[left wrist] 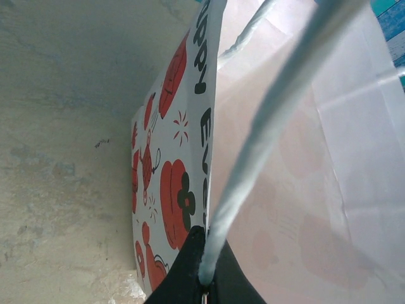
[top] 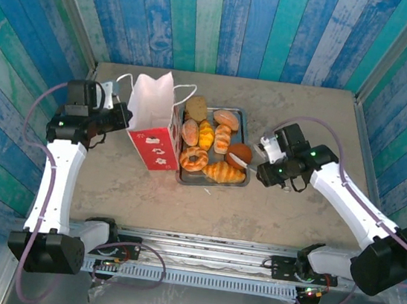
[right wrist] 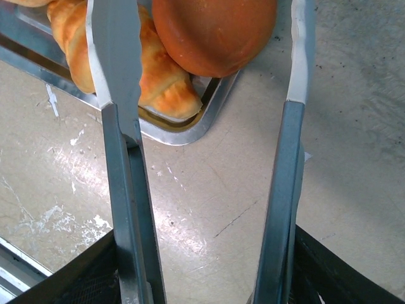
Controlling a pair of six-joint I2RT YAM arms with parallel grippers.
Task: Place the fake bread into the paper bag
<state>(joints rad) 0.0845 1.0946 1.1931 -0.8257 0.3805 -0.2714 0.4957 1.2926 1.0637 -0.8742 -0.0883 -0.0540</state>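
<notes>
Your right pincer [right wrist: 204, 44] stands open, jaws wide and holding nothing. The bun [right wrist: 212, 31] sits just ahead of it, framed between the two fingers with a gap on either side, at the near corner of the tray [right wrist: 190, 130]. The croissant [right wrist: 158, 88] lies touching the bun, partly behind one finger. The rest of the bread [top: 205, 137] is farther out along the tray, beyond those two.

Your left pincer [left wrist: 204, 282] is closed on the bag's cord [left wrist: 266, 126], with the bag [left wrist: 177, 158] pressed close against it. The bag stands upright just past the tray's far side from your right pincer, mouth up.

The bun looks light and firm, but its skin is glossy and its shape round, so I judge it will want to squirt out of smooth metal fingers. Take it across its widest part, fingers level and low on the sides, not near the crown. If you go for the croissant instead, close on the thick middle, never the tapered ends.

The tray is shallow and probably slides easily, so a push from a finger could shift the whole load.

The bag is thin paper and likely weightless. Holding the cord steadies it only loosely, so a knock on the rim could fold or tip it. Lower the bread into the mouth without brushing the walls.
</notes>
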